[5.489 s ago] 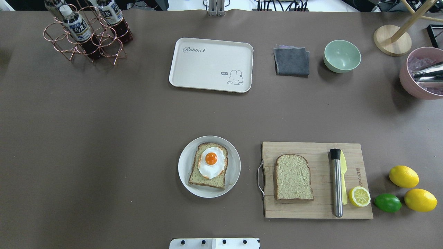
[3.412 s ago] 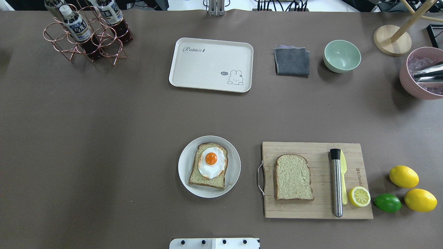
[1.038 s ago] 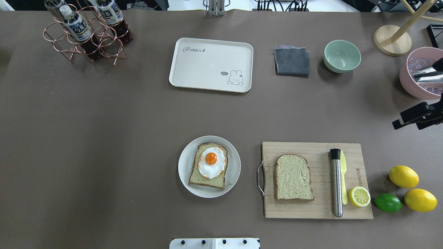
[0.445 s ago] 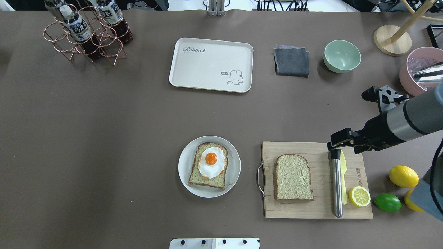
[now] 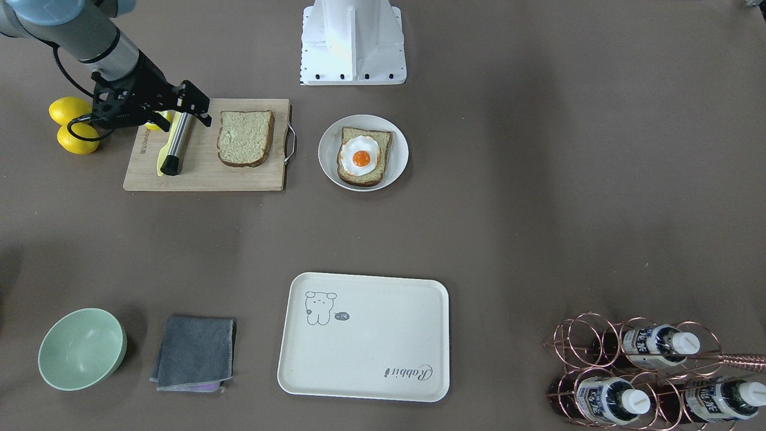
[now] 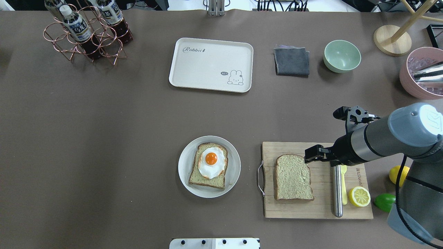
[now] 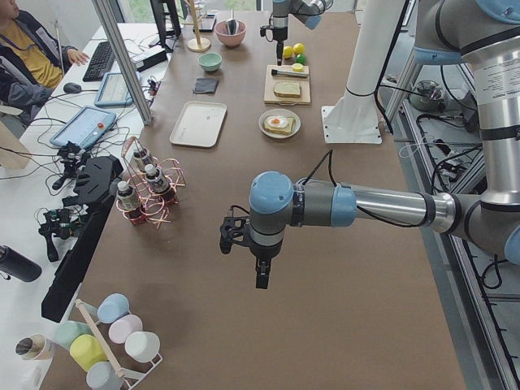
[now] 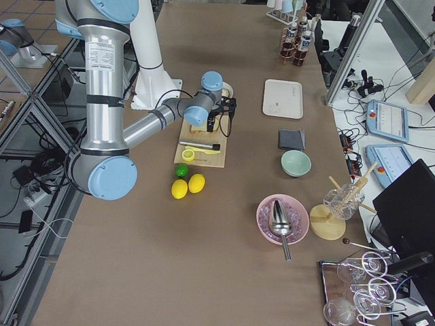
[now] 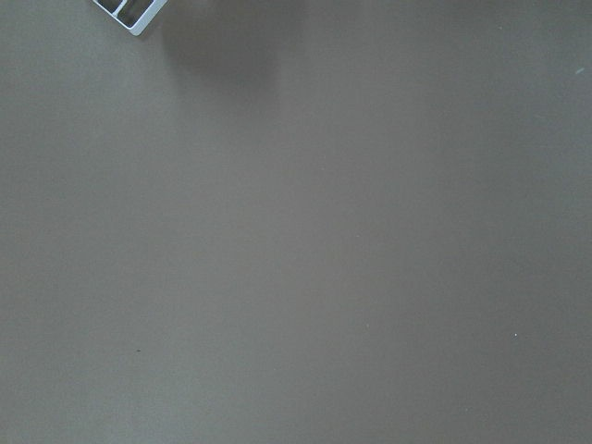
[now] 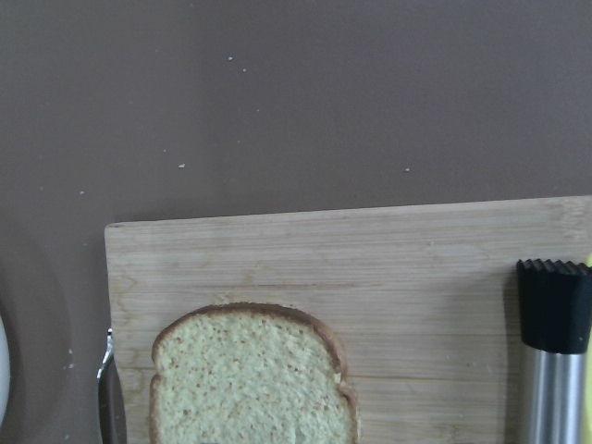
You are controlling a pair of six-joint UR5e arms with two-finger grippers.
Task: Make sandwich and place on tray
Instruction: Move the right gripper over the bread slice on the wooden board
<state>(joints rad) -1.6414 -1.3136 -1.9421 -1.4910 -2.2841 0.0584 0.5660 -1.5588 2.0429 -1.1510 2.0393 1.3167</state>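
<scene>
One bare bread slice [image 6: 292, 178] lies on the wooden cutting board [image 6: 322, 207]. A second slice topped with a fried egg [image 6: 211, 162] sits on the round white plate [image 6: 183, 173]. The cream tray [image 6: 207, 69] lies at the far middle with nothing on it. My right gripper [image 6: 311, 154] hangs above the board between the bare slice and a steel muddler, its fingers apart and holding nothing. The right wrist view shows the slice [image 10: 250, 379] near the bottom edge and no fingers. My left gripper [image 7: 258, 276] hovers over bare table far to the left; it is empty, but I cannot tell whether it is open or closed.
A steel muddler [image 6: 336, 190], a yellow knife [image 6: 343, 173] and a lemon half [image 6: 359, 196] share the board. A lime [image 6: 384, 202] and two lemons [image 6: 398, 173] lie to its right. Far side: bottle rack [image 6: 86, 34], grey cloth [image 6: 291, 61], green bowl [image 6: 342, 55], pink bowl [image 6: 420, 74].
My right arm has swung in from the right edge and now reaches over the cutting board. Bread, egg, plate and tray have not moved.
</scene>
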